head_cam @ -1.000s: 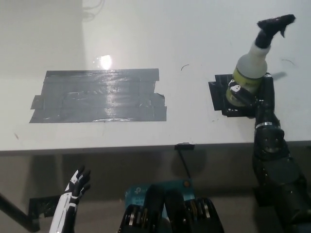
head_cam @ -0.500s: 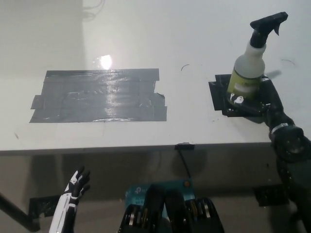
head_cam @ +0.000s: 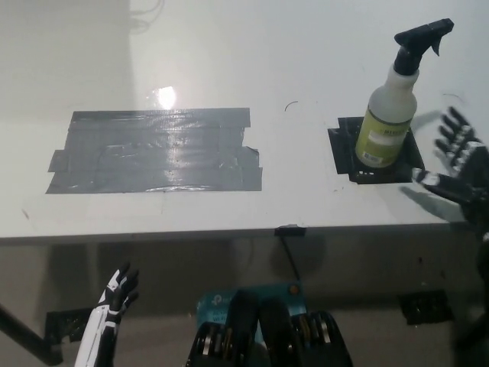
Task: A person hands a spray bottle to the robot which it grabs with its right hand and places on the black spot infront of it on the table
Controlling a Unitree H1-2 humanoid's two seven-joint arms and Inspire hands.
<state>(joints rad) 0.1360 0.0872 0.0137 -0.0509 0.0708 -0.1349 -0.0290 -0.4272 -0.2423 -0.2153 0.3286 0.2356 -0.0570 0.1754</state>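
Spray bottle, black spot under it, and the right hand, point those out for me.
spray bottle [head_cam: 387, 130]: head view, on its label.
black spot [head_cam: 343, 147]: head view, bare left part.
right hand [head_cam: 458, 157]: head view, middle of hand.

Occlusions / cut-offs, head view

Spray bottle [head_cam: 393, 107] covers most of the black spot [head_cam: 344, 153]; only its left and front margins show. Label print too small to read. Right hand [head_cam: 456, 160] cut by the right frame edge, arm out of frame. Left hand [head_cam: 114, 294] small, low at lower left; forearm runs off the bottom edge.
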